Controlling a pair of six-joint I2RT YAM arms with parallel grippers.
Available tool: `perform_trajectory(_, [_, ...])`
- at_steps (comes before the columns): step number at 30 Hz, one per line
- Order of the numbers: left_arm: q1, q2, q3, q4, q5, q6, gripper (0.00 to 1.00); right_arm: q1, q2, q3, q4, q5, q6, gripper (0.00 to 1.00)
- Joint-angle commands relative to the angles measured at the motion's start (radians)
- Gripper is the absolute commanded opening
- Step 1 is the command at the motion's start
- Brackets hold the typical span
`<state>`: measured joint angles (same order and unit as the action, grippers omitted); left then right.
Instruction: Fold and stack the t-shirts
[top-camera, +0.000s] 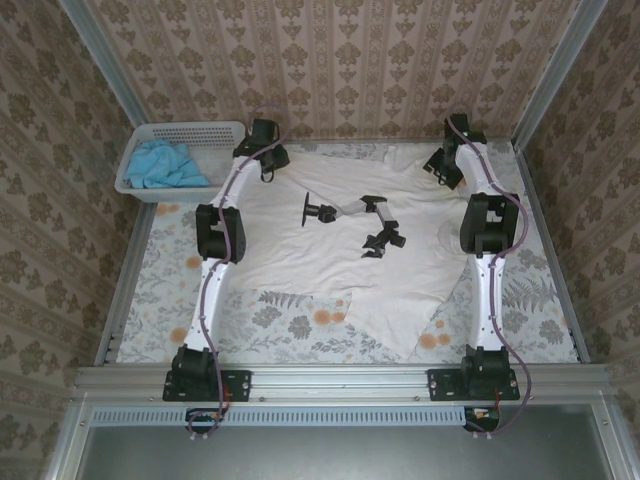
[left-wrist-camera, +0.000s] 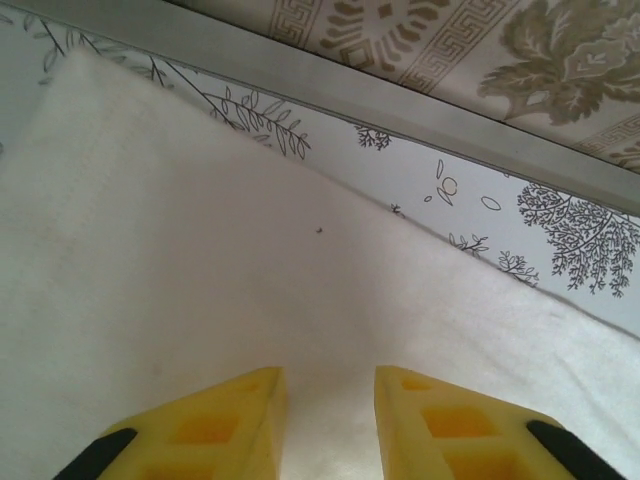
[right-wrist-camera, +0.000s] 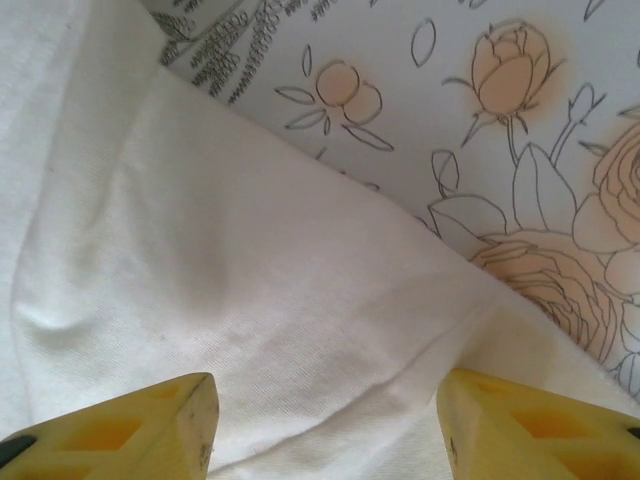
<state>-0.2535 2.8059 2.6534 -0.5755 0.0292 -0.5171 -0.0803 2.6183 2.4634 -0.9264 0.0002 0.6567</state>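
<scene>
Desk (top-camera: 300, 335): floral cover, metal rail round the edge, patterned walls on three sides.

Cream-white t-shirt (top-camera: 330, 260): spread flat over the middle of the desk and takes up most of it. One side edge reaches toward 6 o'clock with a sleeve trailing to about 5. Far edge lies along the back rail at 12. A few soft creases, no folds in it.

Left arm (top-camera: 215, 240): runs from its base at 7 o'clock up to the shirt's 11 o'clock corner. Right arm (top-camera: 490, 240): mirror of that, base at 5, reaching to the 1 o'clock corner.

White perforated basket (top-camera: 190, 130): off the desk's 10 o'clock corner, against the wall. Sky-blue t-shirt (top-camera: 165, 165) sits crumpled inside it, well apart from the cream one.

Left fingers (left-wrist-camera: 250, 420): yellow, parted by a narrow gap, low over the shirt just inside its far edge. Cloth shows through the gap, nothing visibly pinched.

Right fingers (right-wrist-camera: 150, 430): spread wide, over a rumpled edge of the same shirt, where a seam runs between them. Bare floral cover at 1 o'clock. Nothing held.
</scene>
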Motion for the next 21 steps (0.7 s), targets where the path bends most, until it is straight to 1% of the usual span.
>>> perform_trajectory(1, [-0.014, -0.080, 0.023, -0.034, 0.026, 0.044, 0.45, -0.003, -0.012, 0.116, -0.148, 0.012, -0.035, 0.67])
perform_trajectory(3, [-0.030, -0.142, 0.006, -0.039, 0.043, 0.057, 0.55, 0.003, -0.069, 0.134, -0.171, 0.027, -0.051, 0.73])
perform_trajectory(5, [-0.049, -0.218, -0.031, -0.040, 0.051, 0.068, 0.62, 0.015, -0.151, 0.111, -0.190, 0.053, -0.074, 0.79])
perform_trajectory(6, [-0.062, -0.268, -0.058, -0.041, 0.050, 0.073, 0.66, 0.024, -0.210, 0.070, -0.191, 0.063, -0.087, 0.81])
perform_trajectory(7, [-0.076, -0.323, -0.095, -0.040, 0.043, 0.078, 0.70, 0.035, -0.284, -0.005, -0.169, 0.068, -0.100, 0.82])
perform_trajectory(8, [-0.089, -0.371, -0.136, -0.033, 0.037, 0.082, 0.73, 0.044, -0.357, -0.104, -0.125, 0.069, -0.105, 0.83])
perform_trajectory(10, [-0.125, -0.491, -0.242, -0.013, 0.009, 0.097, 0.81, 0.057, -0.543, -0.376, 0.024, 0.049, -0.109, 0.86])
perform_trajectory(12, [-0.164, -0.600, -0.365, 0.005, -0.012, 0.104, 0.84, 0.059, -0.735, -0.611, 0.120, 0.035, -0.094, 0.88])
perform_trajectory(14, [-0.196, -0.727, -0.503, 0.024, -0.032, 0.100, 0.87, 0.062, -0.917, -0.829, 0.197, -0.013, -0.078, 0.89])
perform_trajectory(16, [-0.255, -0.879, -0.695, 0.068, -0.089, 0.093, 0.91, 0.078, -1.119, -1.063, 0.289, -0.058, -0.041, 0.89])
perform_trajectory(18, [-0.296, -1.031, -0.895, 0.104, -0.168, 0.071, 0.90, 0.099, -1.303, -1.270, 0.362, -0.098, 0.018, 0.88])
perform_trajectory(20, [-0.329, -1.187, -1.117, 0.157, -0.217, 0.038, 0.85, 0.130, -1.466, -1.444, 0.383, -0.146, 0.064, 0.86])
perform_trajectory(21, [-0.343, -1.266, -1.220, 0.161, -0.246, 0.017, 0.82, 0.149, -1.532, -1.514, 0.379, -0.165, 0.087, 0.83])
